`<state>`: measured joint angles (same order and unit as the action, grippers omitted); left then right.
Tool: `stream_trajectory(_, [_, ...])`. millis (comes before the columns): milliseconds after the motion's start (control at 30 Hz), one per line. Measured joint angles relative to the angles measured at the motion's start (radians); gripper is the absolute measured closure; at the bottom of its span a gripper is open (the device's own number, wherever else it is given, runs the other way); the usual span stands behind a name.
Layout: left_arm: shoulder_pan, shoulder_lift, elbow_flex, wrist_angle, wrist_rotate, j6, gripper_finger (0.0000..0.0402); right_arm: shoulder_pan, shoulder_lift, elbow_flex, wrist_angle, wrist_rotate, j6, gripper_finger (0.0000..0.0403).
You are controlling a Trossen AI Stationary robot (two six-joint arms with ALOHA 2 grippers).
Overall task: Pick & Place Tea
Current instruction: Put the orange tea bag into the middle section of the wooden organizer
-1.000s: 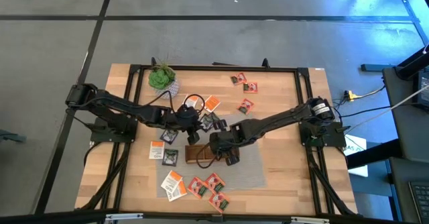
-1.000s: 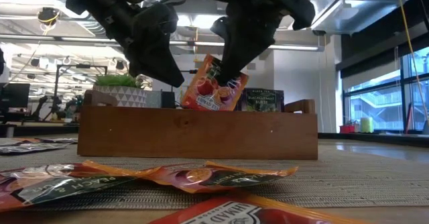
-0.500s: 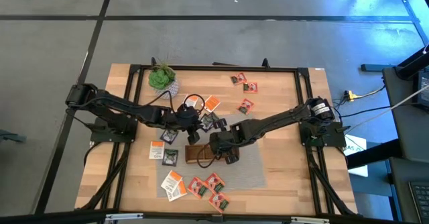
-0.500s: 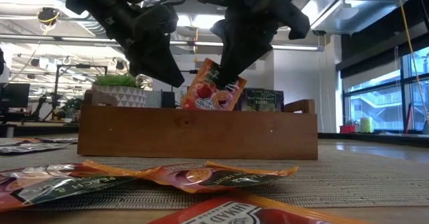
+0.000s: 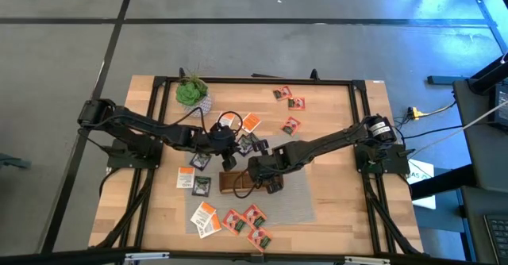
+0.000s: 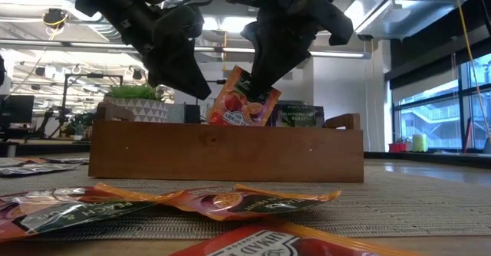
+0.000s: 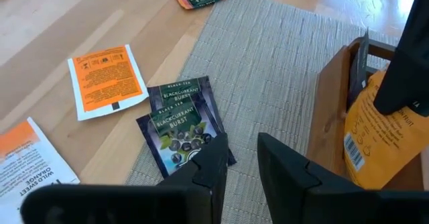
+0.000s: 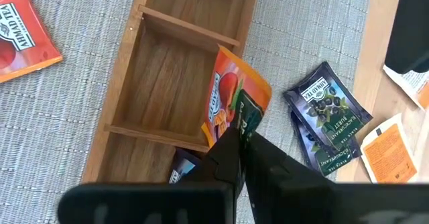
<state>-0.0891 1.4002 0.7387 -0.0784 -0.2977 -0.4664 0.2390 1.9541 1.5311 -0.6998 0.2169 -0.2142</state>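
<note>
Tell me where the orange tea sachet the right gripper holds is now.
The orange sachet hangs pinched in the right gripper over the wooden tray, near the tray's middle in the low view.

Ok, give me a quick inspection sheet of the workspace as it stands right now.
Surface: wooden table with a grey mat.
Job's things: orange sachet held over the tray; loose sachets scattered around.
Clutter: potted plant.
Grippers: right gripper shut on the orange sachet; left gripper beside the tray, above blackcurrant sachets, holding nothing.
Cables: black cable looped by the left arm.
Surroundings: open office behind.
</note>
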Motion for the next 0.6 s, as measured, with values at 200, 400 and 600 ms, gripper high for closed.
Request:
stream_trajectory(200, [0.0,0.0,0.0,0.0,0.0,-0.001,0.0324,0.0,0.0,0.0,-0.004,0.0,0.0,0.0379])
stream_trajectory(400, [0.0,0.0,0.0,0.0,0.001,-0.002,0.0322,0.0,0.0,0.0,-0.011,0.0,0.0,0.0379])
stream_trajectory(600, [0.0,0.0,0.0,0.0,0.001,-0.002,0.0324,0.0,0.0,0.0,-0.011,0.0,0.0,0.0379])
